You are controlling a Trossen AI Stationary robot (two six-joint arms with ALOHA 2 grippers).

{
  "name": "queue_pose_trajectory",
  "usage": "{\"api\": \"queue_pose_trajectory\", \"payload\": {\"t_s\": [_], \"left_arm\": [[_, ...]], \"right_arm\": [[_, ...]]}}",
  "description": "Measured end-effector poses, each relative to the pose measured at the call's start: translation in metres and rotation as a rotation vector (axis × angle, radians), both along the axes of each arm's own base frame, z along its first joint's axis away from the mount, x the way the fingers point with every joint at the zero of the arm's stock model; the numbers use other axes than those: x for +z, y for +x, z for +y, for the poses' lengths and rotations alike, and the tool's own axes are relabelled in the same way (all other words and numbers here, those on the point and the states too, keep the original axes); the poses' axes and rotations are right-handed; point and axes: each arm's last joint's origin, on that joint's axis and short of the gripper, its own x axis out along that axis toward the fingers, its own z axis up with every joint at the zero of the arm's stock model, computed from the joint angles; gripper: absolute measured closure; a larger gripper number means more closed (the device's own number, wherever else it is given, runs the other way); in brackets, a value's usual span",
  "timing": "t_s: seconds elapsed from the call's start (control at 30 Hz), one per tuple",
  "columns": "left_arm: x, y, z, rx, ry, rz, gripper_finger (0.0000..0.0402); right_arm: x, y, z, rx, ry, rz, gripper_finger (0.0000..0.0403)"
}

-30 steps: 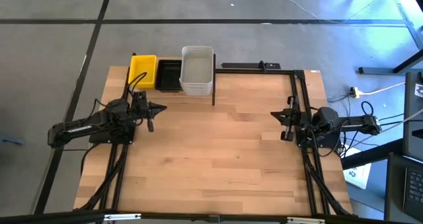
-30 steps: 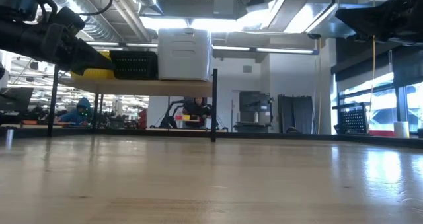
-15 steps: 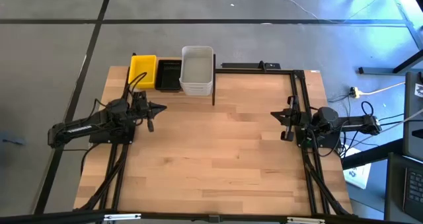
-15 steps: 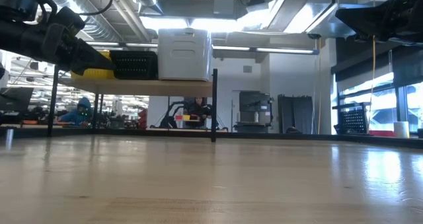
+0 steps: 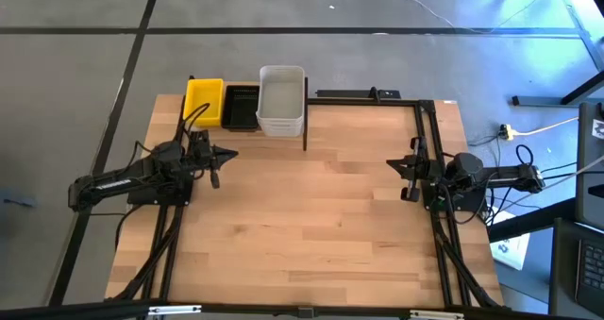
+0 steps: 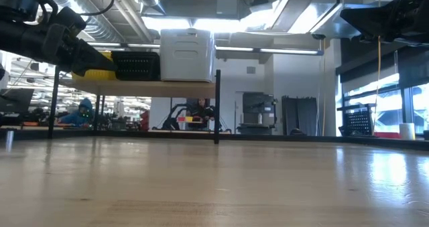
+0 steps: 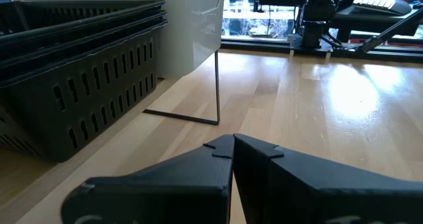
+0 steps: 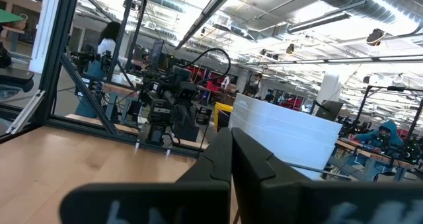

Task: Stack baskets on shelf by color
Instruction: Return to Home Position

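Three basket stacks stand side by side on the shelf [image 5: 283,131] at the table's far edge: yellow baskets [image 5: 203,102] on the left, black perforated baskets [image 5: 240,108] in the middle, white baskets [image 5: 281,100] beside the black upright divider [image 5: 305,103]. The low view shows the yellow baskets [image 6: 94,69], black baskets [image 6: 137,65] and white baskets [image 6: 187,55] resting on the raised board. My left gripper [image 5: 231,153] hovers shut in front of the black baskets [image 7: 79,72], apart from them. My right gripper [image 5: 392,163] hovers shut at the table's right side, pointing left.
The shelf's black frame rails [image 5: 377,98] run along the far edge and down the table's right side [image 5: 427,141]. The wooden tabletop [image 5: 302,216] lies bare between the arms. People [image 6: 84,110] and equipment show in the room beyond.
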Motion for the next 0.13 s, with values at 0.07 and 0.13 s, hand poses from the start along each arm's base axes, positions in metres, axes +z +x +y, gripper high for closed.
{"api": "queue_pose_trajectory", "payload": {"t_s": [0.07,0.13], "left_arm": [[0.0000,0.0000,0.0000,0.000,0.000,0.000,0.0401],[0.0000,0.0000,0.0000,0.000,0.000,0.000,0.0401]], "right_arm": [[0.0000,0.0000,0.0000,0.000,0.000,0.000,0.0402],[0.0000,0.0000,0.0000,0.000,0.000,0.000,0.0402]]}}
